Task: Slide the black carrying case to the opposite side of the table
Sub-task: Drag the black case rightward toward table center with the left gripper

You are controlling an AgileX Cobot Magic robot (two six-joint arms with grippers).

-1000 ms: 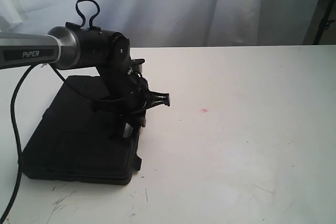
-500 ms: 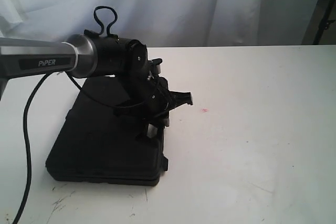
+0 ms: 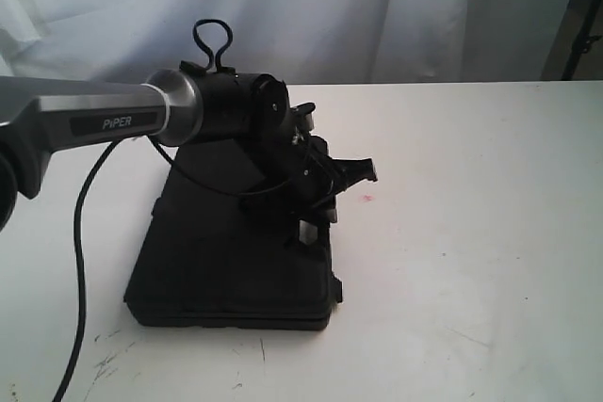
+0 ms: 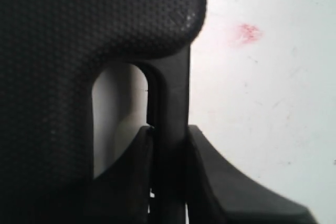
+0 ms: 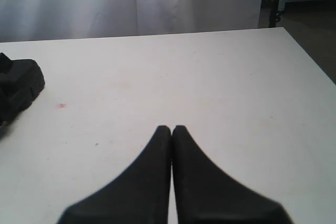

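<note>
imo with the left pincer (image 4: 168, 137) clamped on the handle (image 4: 173, 77) and right pincer (image 5: 171, 128) pressed together, drag slow, black case (image 3: 226, 261) flat on the surface (image 3: 471, 261).

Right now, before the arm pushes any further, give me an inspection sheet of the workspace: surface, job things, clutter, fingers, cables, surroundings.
Surface: white table, with a small red spot and faint dark scuff marks at the exterior view's lower left.
Job's things: black carrying case lies flat on the table's left half, its handle on the side toward the red spot.
Clutter: nothing seen.
Grippers: left gripper, fingers closed on the handle; right gripper shut, empty, over the table.
Cables: black cable hangs from the left arm, down past the table's left side.
Surroundings: white curtain behind the table; dark frame at far right.
</note>
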